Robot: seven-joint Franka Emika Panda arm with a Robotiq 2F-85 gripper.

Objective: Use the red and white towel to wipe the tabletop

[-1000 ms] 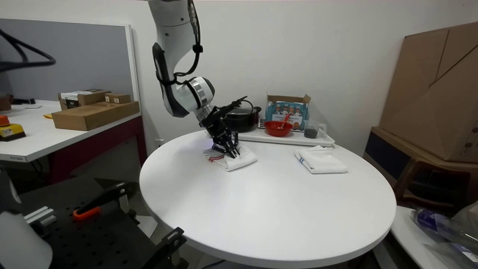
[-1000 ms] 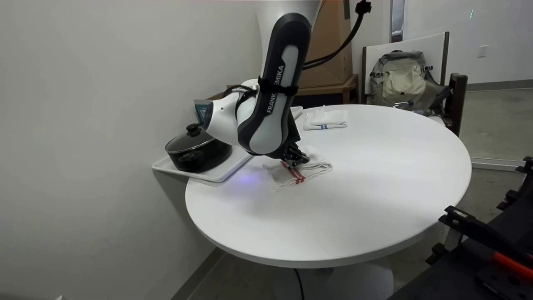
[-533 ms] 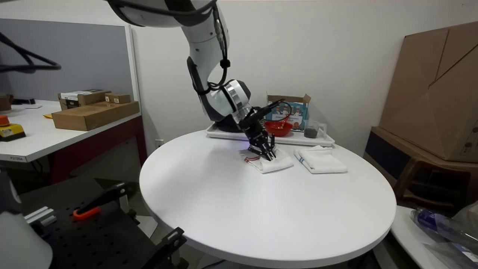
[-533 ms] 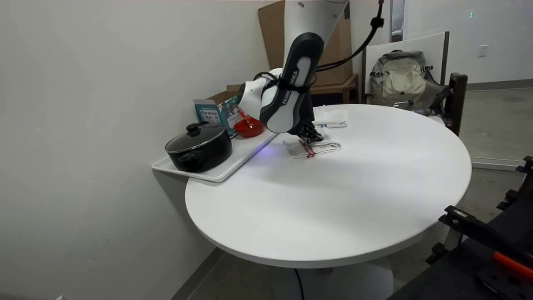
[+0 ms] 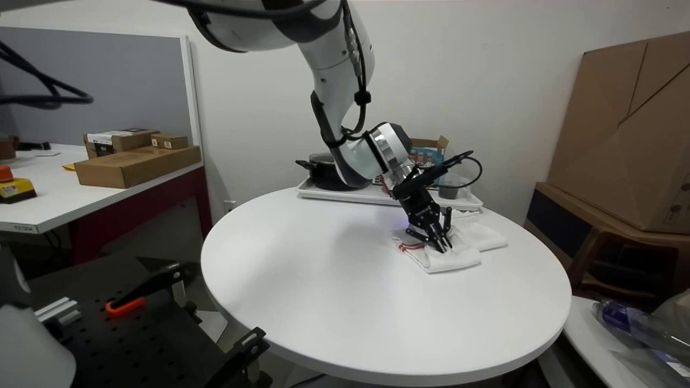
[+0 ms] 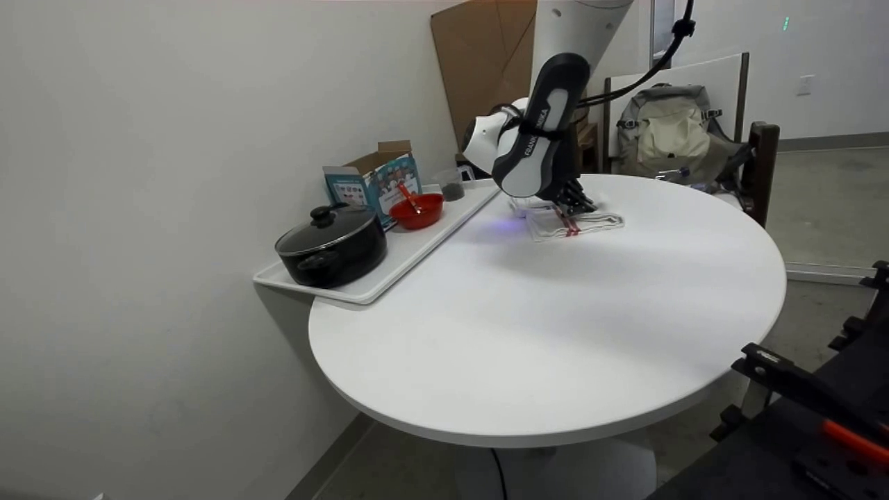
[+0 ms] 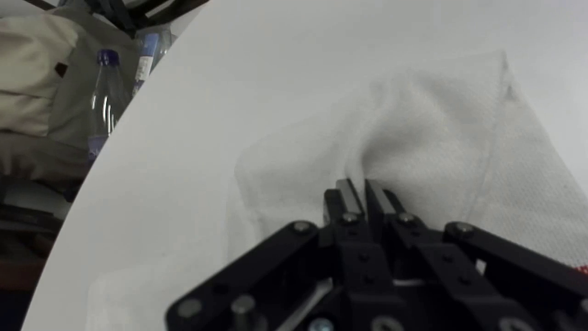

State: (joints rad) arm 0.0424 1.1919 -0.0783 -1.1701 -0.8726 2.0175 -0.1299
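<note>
White cloth (image 5: pixel 485 236) partly hidden by red-striped towel (image 5: pixel 452 261)

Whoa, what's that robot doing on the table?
A robot arm is wiping the round white tabletop. Its end effector is shut on a fold of the red and white towel and has just slid it along. Now the towel lies right by a second white cloth, partly hiding it in an exterior view. A black pot and a red bowl stand on a tray.
</note>
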